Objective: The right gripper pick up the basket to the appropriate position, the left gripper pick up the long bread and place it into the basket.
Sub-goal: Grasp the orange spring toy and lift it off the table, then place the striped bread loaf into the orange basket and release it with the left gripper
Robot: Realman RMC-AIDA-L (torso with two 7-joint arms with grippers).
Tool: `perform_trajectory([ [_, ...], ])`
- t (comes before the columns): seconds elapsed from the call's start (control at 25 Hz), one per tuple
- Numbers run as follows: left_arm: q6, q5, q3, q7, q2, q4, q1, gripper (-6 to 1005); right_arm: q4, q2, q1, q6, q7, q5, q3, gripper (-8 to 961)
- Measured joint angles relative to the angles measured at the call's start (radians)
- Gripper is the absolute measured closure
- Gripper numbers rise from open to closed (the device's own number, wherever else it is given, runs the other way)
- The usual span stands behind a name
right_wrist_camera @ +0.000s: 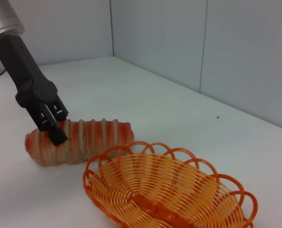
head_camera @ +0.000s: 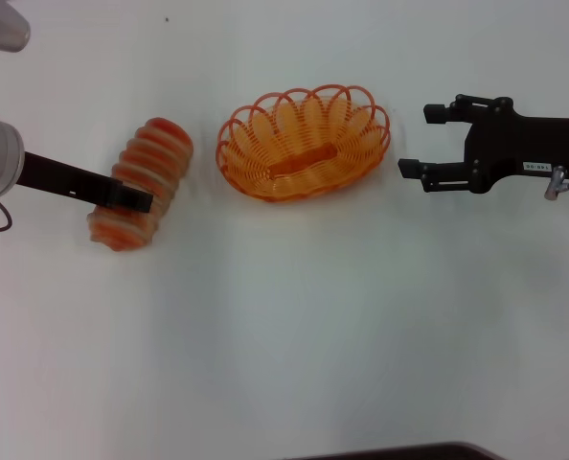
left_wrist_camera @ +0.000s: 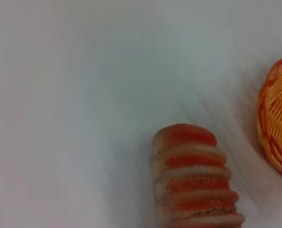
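The long bread (head_camera: 155,153) lies on the white table left of the basket (head_camera: 241,163), its orange and cream ridges showing. My left gripper (head_camera: 131,201) reaches across the loaf's middle and is not yet shut on it. In the right wrist view the left gripper (right_wrist_camera: 53,130) has one finger at the side of the bread (right_wrist_camera: 98,133) that faces the basket (right_wrist_camera: 145,185). The left wrist view shows one end of the bread (left_wrist_camera: 193,180) and the basket rim (left_wrist_camera: 274,118). My right gripper (head_camera: 415,141) hovers open just right of the basket, apart from it.
The white table (head_camera: 294,316) stretches bare toward me. A dark edge (head_camera: 390,452) shows at the front. Grey wall panels (right_wrist_camera: 226,47) stand behind the table's far side.
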Motion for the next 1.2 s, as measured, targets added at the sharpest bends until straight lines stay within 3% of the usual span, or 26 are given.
perform_trajectory([
  [0.16, 0.001, 0.0, -0.002, 0.001, 0.0, 0.003, 0.0, 379, 0.0, 0.0, -0.001, 0.0, 0.0, 0.0, 0.004, 75],
  [0.72, 0.033, -0.004, -0.06, 0.042, 0.005, 0.026, -0.002, 504, 0.006, 0.0, 0.0, -0.003, 0.0, 0.0, 0.0, 74],
  [0.92, 0.071, -0.024, -0.14, 0.084, 0.01, 0.071, -0.002, 541, 0.006, 0.0, 0.0, -0.008, 0.0, 0.0, 0.0, 75],
  [1.2, 0.116, -0.176, -0.166, 0.24, 0.015, 0.137, -0.019, 591, 0.009, 0.0, -0.005, -0.009, 0.0, 0.0, -0.001, 74],
])
